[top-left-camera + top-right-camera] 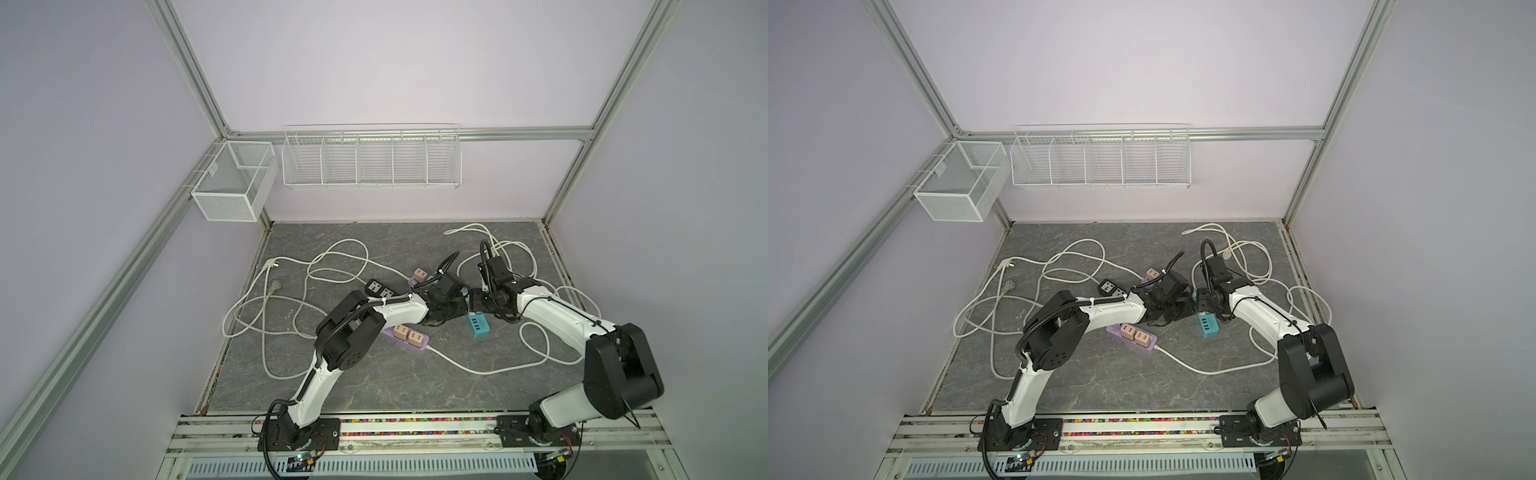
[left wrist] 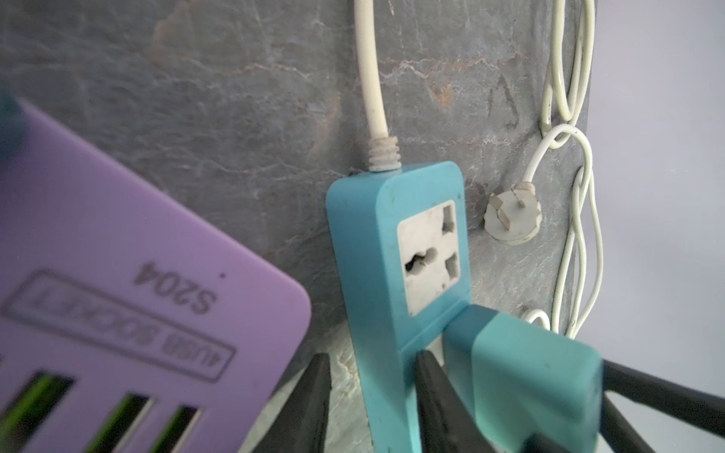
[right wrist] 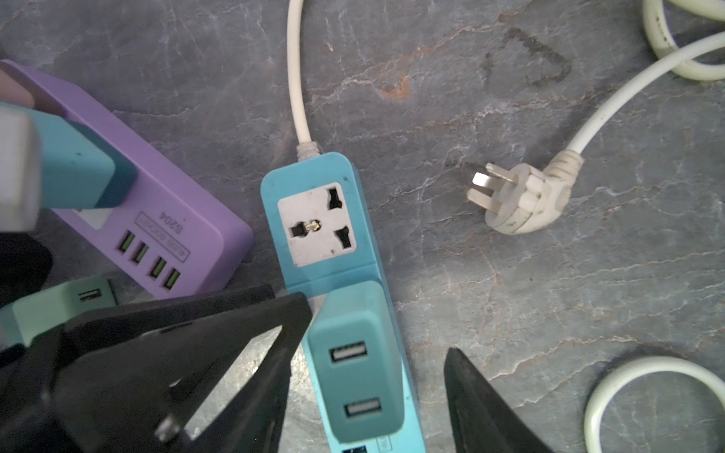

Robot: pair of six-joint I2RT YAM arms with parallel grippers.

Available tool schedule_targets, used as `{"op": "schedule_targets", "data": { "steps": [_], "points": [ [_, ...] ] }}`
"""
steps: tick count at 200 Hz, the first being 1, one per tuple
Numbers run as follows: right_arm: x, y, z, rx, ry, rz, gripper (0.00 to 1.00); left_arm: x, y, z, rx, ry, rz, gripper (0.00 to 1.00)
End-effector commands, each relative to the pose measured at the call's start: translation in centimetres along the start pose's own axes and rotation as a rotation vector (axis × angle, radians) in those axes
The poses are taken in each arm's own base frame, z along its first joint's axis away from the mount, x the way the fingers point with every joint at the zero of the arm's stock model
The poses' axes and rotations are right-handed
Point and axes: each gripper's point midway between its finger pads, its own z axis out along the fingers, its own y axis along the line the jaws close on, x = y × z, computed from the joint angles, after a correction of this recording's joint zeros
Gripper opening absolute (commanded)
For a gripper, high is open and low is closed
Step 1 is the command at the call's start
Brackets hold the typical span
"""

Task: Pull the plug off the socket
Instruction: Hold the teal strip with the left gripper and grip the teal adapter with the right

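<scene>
Purple strip alongside; left tool ajar astride blue strip, right tool ajar around teal plug.

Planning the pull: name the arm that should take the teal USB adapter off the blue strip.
Right. The right gripper straddles the teal USB adapter, jaws open; the left gripper sits around the edge of the blue power strip, suited to bracing it.

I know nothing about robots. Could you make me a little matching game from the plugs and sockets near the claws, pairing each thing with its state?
Things:
1 two-port teal charger
2 white plug
3 purple strip marked S204

States:
A lies unplugged on the table
B has four green USB ports
C sits plugged into the blue strip

Pairs: 1-C, 2-A, 3-B
</scene>
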Motion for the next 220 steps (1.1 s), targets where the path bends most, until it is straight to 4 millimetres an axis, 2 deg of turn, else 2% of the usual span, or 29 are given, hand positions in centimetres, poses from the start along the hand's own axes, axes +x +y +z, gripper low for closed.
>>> {"op": "schedule_targets", "data": {
  "steps": [1, 79, 151, 173, 220],
  "points": [
    [-0.7, 0.1, 0.5, 0.0, -0.004, -0.019, 0.64, 1.1, 0.6, 0.8, -0.007, 0.027, -0.017, 0.36],
    [-0.6, 0.0, 1.4, 0.015, 0.013, -0.057, 0.53, 2.5, 3.4, 1.1, -0.09, 0.057, -0.008, 0.34],
    [-0.6, 0.4, 1.9, -0.001, 0.03, -0.084, 0.45, 2.8, 4.0, 1.3, -0.129, 0.065, -0.003, 0.33],
    [-0.6, 0.2, 2.0, 0.01, 0.026, -0.089, 0.42, 3.0, 5.0, 1.3, -0.171, 0.067, -0.006, 0.33],
    [-0.7, 0.5, 1.9, -0.004, 0.028, -0.099, 0.35, 3.3, 5.5, 1.6, -0.185, 0.077, -0.011, 0.32]
  ]
}}
